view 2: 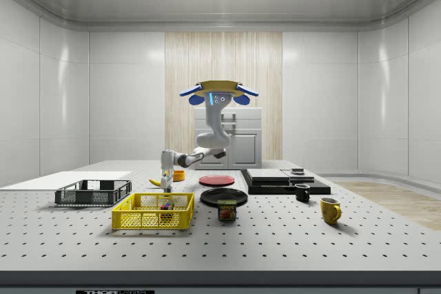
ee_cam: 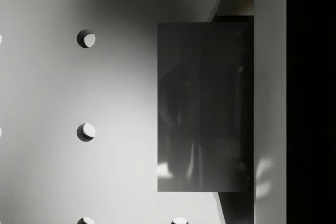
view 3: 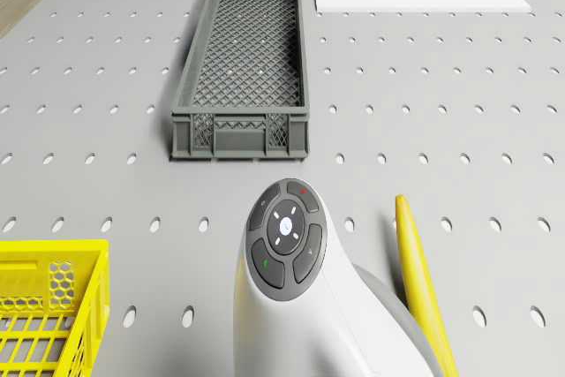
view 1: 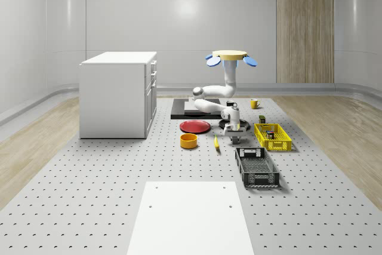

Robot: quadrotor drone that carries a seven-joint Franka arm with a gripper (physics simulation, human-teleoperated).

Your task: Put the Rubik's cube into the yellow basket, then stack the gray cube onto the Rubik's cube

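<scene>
The drone (view 1: 230, 58) hovers above the perforated table, near the black slab (view 1: 192, 109), with its white arm (view 3: 287, 293) bent down toward the table. My gripper (view 1: 234, 138) hangs low over the table between the banana (view 1: 216, 143) and the yellow basket (view 1: 273, 137). In the side view the gripper (view 2: 166, 182) is just behind the yellow basket (view 2: 153, 212). The Rubik's cube (view 2: 166, 206) lies inside that basket. A gray cube (ee_cam: 205, 106) sits very close in front of the wrist camera, over the table surface.
A gray mesh basket (view 1: 256, 167) stands nearer the front, beside a white sheet (view 1: 191, 216). A red plate (view 1: 195, 126), an orange bowl (view 1: 188, 141), a black plate (view 2: 223, 196), a can (view 2: 227, 210) and two mugs (view 2: 330, 210) are around. A white cabinet (view 1: 118, 94) stands at the whole-scene view's left.
</scene>
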